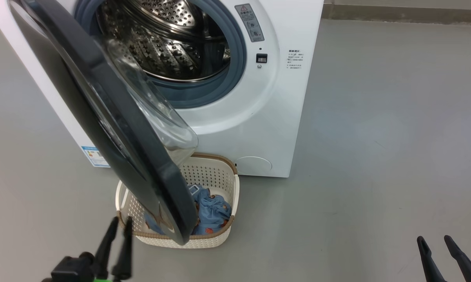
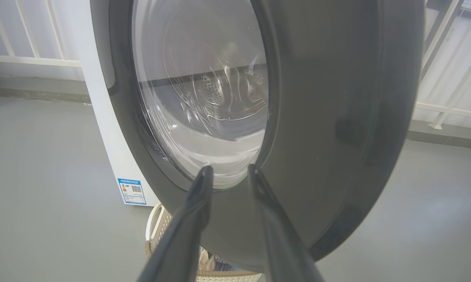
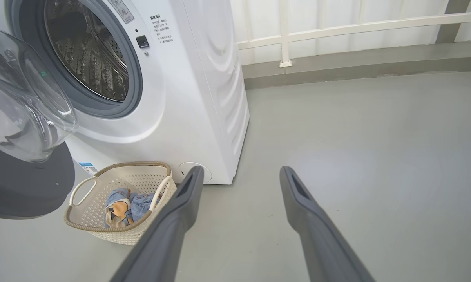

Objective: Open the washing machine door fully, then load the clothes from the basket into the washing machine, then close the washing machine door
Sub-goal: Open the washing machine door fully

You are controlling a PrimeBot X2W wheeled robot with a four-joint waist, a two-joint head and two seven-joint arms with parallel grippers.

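The washing machine (image 1: 290, 117) stands with its steel drum (image 1: 169, 39) exposed. Its door (image 1: 106, 98) is swung partway out to the left, and the glass bowl (image 1: 161, 117) hangs over the basket (image 1: 214, 176). The clothes (image 1: 214, 211), blue with orange bears, lie in the basket, partly hidden by the door. My left gripper (image 1: 120, 221) is narrowly open just left of the door's lower edge, and in the left wrist view its tips (image 2: 229, 170) point at the door's outer face (image 2: 337, 117). My right gripper (image 1: 434, 239) is open and empty over the floor, right of the basket (image 3: 102, 231) and the clothes (image 3: 129, 201).
A grey floor (image 1: 376, 137) stretches wide to the right of the machine. Behind it run a white railing (image 3: 337, 29) and a low kerb (image 3: 357, 62). A blue label (image 2: 132, 192) sits low on the machine's left side.
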